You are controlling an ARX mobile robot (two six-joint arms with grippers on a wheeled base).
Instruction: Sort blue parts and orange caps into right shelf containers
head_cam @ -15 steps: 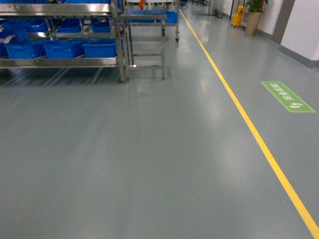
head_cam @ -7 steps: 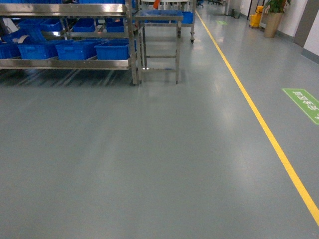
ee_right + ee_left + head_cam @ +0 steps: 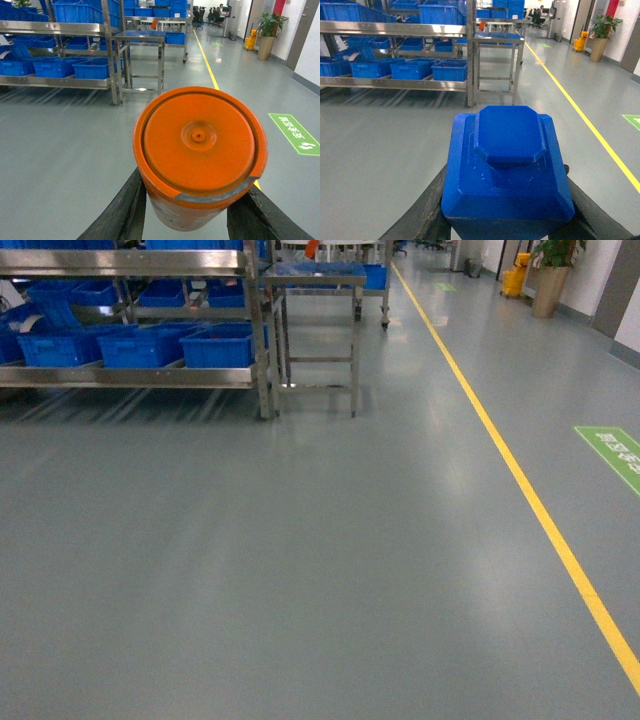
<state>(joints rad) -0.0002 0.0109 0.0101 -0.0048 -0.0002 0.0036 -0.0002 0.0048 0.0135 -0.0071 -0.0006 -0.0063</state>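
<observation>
Grey floor stretches ahead to the shelf (image 3: 130,375) with its blue crates (image 3: 215,345) up-left, nearer my left arm, whose jaws clamp the blue part (image 3: 506,170) while my right jaws grip the orange cap (image 3: 200,150).

Green floor sign (image 3: 612,453) beside yellow line (image 3: 520,485): white characters, too blurred to read in head view. Same sign in right wrist view (image 3: 296,133): white characters plus white mark at near end, still not legible. Smaller green floor mark (image 3: 216,44) far down aisle: nothing readable. No readable print on blue crates (image 3: 140,344), blue part (image 3: 506,165) or orange cap (image 3: 200,150).
</observation>
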